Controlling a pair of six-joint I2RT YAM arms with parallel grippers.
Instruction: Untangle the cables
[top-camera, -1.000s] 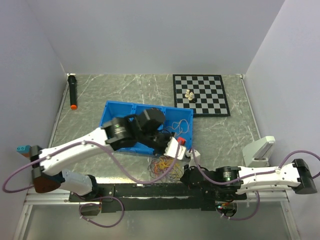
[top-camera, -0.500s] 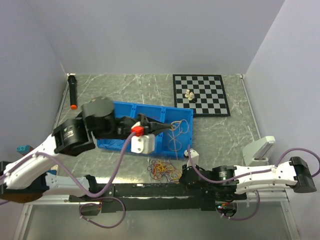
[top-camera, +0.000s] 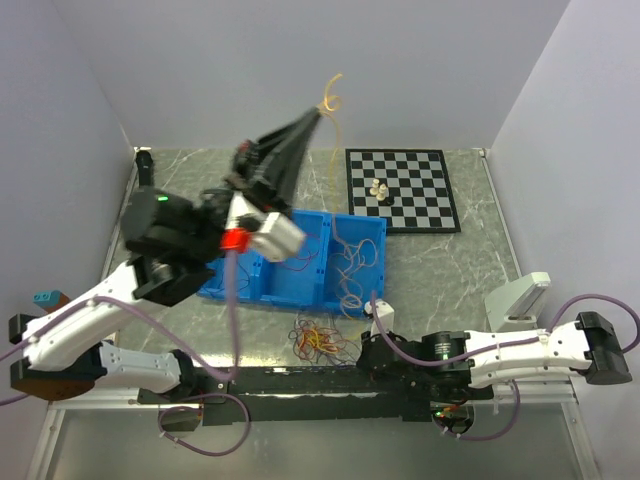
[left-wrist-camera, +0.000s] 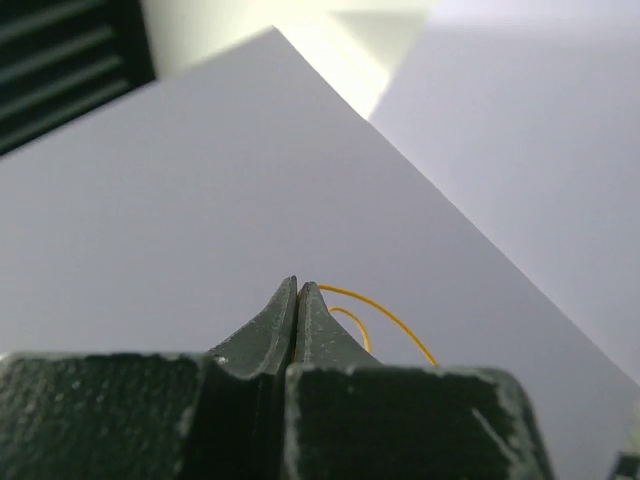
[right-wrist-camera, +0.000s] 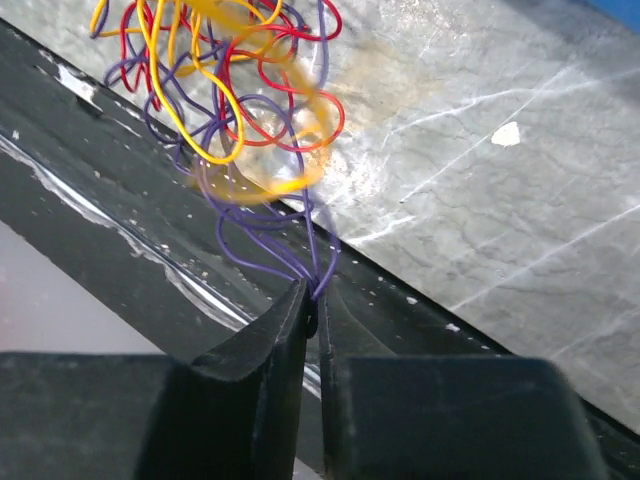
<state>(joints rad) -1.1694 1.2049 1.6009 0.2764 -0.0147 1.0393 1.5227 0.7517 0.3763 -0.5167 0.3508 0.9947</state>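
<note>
Both jaws are closed: a yellow wire, hanging down in front of the bin, is held high above it by the left gripper, the tangle beside it by the right gripper.

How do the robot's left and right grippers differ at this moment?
The left gripper is high above the table, pointing up; the right gripper lies low at the table's near edge. The left gripper pinches a single yellow cable that trails down toward the blue bin; the right gripper pinches purple strands at the edge of a mixed-colour tangle. Both are shut on thin wire.
</note>
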